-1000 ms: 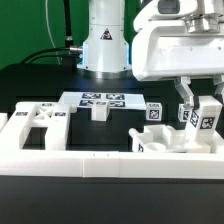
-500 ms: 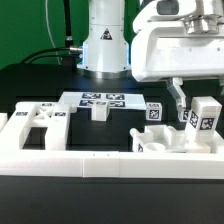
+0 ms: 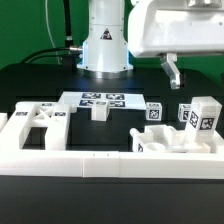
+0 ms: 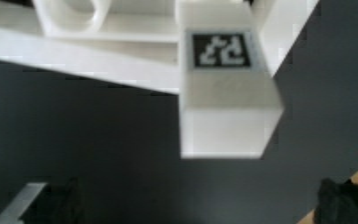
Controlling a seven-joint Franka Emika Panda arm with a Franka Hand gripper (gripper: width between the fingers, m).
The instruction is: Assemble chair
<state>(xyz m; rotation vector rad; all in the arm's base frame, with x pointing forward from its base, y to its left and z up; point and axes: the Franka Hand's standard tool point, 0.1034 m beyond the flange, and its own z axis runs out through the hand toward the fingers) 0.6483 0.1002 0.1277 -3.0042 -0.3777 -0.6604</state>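
Gripper (image 4: 194, 205) has let go and risen, jaws wide open and empty, leaving the tagged block (image 3: 205, 115) upright at 3 o'clock by the slotted part (image 3: 160, 141); check it sits square before you fetch the seat (image 3: 35, 121) at 9 o'clock.

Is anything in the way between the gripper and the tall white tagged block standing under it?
Nothing visible. The gripper hangs open above the tall block with only clear air between them. A smaller tagged block stands close beside it, toward the exterior view's left, not over it.
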